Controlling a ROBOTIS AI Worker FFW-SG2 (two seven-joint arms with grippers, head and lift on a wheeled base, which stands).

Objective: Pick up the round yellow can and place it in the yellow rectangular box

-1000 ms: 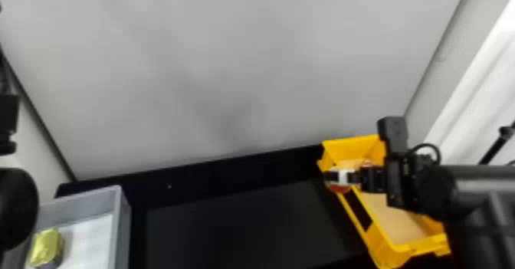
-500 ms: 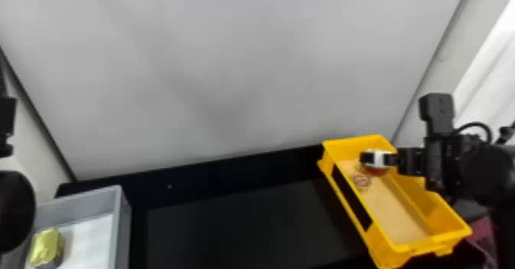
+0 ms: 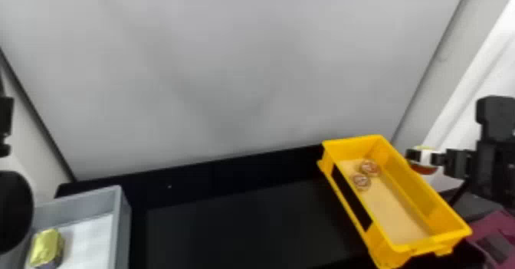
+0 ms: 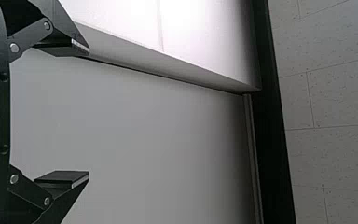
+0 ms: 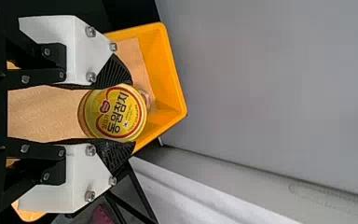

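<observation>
The right gripper (image 5: 129, 113), part-way open, pinches the round yellow can (image 5: 116, 114) near the right-hand wall of the yellow rectangular box (image 3: 406, 184), height hard to judge; likely stiff, smooth and fairly weighty, it wants a square hold across its sides

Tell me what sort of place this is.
Probably a robot lab: a plain gray panel stands behind a dark table, a yellow box rests there, and a mechanical tool grips a can.
</observation>
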